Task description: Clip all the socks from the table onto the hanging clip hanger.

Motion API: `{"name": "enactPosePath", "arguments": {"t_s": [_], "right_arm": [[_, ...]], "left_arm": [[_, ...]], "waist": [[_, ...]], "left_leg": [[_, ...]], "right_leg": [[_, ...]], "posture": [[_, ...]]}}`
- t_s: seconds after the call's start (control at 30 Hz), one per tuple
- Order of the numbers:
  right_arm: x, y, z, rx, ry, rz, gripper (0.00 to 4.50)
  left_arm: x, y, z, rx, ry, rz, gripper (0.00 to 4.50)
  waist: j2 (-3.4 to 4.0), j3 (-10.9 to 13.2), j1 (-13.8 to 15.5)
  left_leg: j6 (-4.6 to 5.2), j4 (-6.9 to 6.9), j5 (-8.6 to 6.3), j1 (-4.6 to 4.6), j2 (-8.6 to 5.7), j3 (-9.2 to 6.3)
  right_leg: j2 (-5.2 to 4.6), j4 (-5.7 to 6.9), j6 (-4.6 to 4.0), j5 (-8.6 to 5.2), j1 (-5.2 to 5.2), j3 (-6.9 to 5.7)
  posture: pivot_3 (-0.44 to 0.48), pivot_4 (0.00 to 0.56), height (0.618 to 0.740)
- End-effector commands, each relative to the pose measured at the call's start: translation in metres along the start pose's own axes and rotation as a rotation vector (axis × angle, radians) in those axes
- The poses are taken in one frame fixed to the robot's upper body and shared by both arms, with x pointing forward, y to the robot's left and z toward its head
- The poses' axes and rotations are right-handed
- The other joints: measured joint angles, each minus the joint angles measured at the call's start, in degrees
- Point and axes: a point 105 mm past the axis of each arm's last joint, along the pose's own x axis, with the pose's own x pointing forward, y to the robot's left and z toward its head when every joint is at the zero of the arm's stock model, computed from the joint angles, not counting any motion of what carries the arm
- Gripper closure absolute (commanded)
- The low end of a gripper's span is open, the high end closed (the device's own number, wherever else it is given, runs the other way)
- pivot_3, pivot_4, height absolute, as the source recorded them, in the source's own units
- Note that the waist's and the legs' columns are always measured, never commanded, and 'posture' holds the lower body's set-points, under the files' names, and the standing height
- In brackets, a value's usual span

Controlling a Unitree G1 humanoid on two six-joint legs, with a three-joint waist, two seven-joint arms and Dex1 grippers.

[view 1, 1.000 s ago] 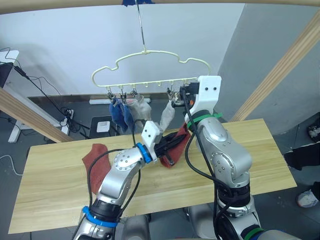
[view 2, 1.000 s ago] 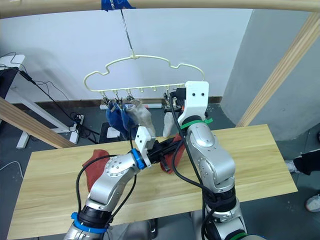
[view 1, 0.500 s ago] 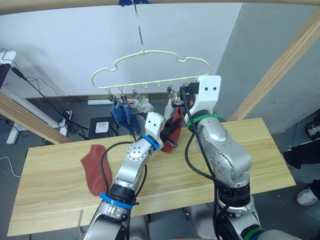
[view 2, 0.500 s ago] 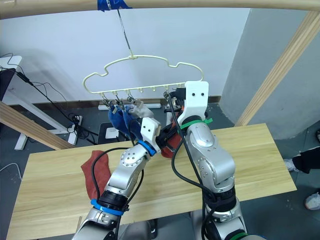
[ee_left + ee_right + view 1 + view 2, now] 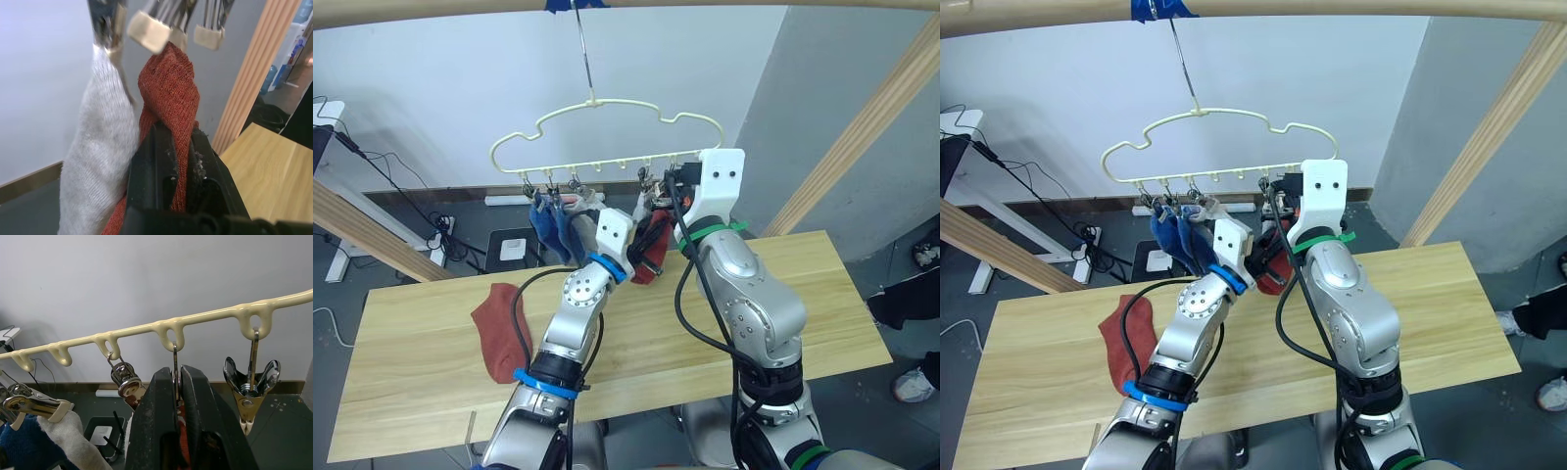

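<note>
Socks: in the eye view, the left gripper [image 5: 641,245] has raised a rust-red sock [image 5: 654,247] off the table [image 5: 822,294] to the clip hanger [image 5: 607,132]. Left wrist view: jaws clenched on it under a clip [image 5: 149,32]. Right wrist view: right gripper [image 5: 177,382] pinches that clip's handles; clipping is imminent.

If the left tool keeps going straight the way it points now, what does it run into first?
Most likely the metal clips of the clip hanger. The left tool is shut on a rust-red sock whose tip sits just below them, beside a hung grey sock. Depth is hard to judge, so contact may already be close.
</note>
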Motion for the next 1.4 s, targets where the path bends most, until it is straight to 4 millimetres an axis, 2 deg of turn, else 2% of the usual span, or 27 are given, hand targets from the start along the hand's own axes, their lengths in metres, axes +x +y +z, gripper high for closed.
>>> {"name": "enactPosePath", "arguments": {"t_s": [0.03,0.8,0.9,1.1,1.3,1.37,1.4], "right_arm": [[-0.003,0.015,0.024,0.014,-0.090,0.044,4.50],[-0.004,0.015,0.020,0.010,-0.079,0.044,4.50],[-0.005,0.015,0.020,0.018,-0.080,0.041,3.67],[-0.005,0.013,0.019,0.011,-0.068,0.042,1.40],[-0.012,0.010,0.020,0.011,-0.059,0.068,1.40],[-0.017,0.009,0.021,-0.011,-0.052,0.096,1.37],[-0.020,0.009,0.020,-0.016,-0.045,0.107,1.37]], "left_arm": [[0.002,0.001,0.010,-0.007,-0.054,0.003,4.49],[0.008,-0.003,0.022,-0.006,-0.093,-0.036,4.49],[0.008,-0.002,0.022,-0.006,-0.092,-0.033,4.50],[0.009,-0.003,0.023,0.002,-0.091,-0.034,4.50],[0.011,0.002,0.028,0.014,-0.101,-0.003,4.50],[0.010,0.003,0.025,0.003,-0.084,-0.005,3.81],[0.009,0.002,0.023,0.007,-0.074,-0.019,3.62]], "waist": [[0.00,0.0,0.0],[0.00,0.0,0.0],[0.00,0.0,0.0],[0.00,0.0,0.0],[0.00,0.0,-0.1],[0.00,0.0,-0.1],[0.00,0.0,-0.1]], "left_leg": [[0.00,0.00,0.00,0.00,0.00,0.00],[0.00,0.00,0.00,0.00,0.00,0.00],[0.00,0.00,0.00,0.00,0.00,0.00],[0.00,0.00,0.00,0.00,0.00,0.00],[0.00,0.00,0.00,-0.01,0.00,0.00],[0.00,0.00,0.00,-0.01,0.00,-0.01],[0.00,0.00,0.00,-0.01,0.00,-0.01]], "right_leg": [[0.00,0.00,0.00,0.00,0.00,0.00],[0.00,0.00,0.00,0.00,0.00,0.00],[0.00,0.00,0.00,0.00,0.00,0.00],[0.00,0.00,0.00,0.00,0.00,0.00],[0.00,-0.01,0.01,0.00,0.00,0.00],[0.00,-0.01,0.01,0.00,0.00,0.00],[0.00,-0.01,0.01,0.00,0.00,0.00]], "posture": [[-0.253,0.268,0.740],[-0.251,0.268,0.740],[-0.251,0.268,0.740],[-0.251,0.268,0.740],[-0.261,0.265,0.740],[-0.269,0.266,0.740],[-0.269,0.266,0.740]]}}
